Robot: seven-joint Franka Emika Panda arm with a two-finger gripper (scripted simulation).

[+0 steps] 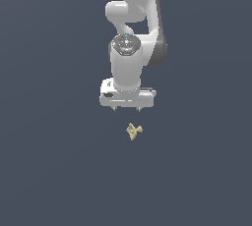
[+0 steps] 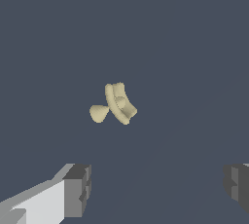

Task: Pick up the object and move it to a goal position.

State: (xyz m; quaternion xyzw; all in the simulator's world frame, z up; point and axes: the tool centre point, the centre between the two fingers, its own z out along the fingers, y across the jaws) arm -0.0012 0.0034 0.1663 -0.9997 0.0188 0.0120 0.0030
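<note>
The object [image 1: 133, 131] is a tiny pale tan-yellow irregular piece with small prongs, lying on the dark grey floor. In the exterior view it sits just below my white gripper [image 1: 126, 109] and slightly toward that view's right. The gripper points down, open and empty, its two short fingertips [image 1: 114, 108] spread wide apart. In the wrist view the object [image 2: 115, 104] shows clearly, apart from the gripper [image 2: 158, 189], whose dark finger pads [image 2: 78, 190] stand far apart with nothing between them.
The white arm [image 1: 132, 33] rises behind the gripper in the exterior view. The floor [image 1: 54, 161] is a plain dark grey surface. No goal marker shows in either view.
</note>
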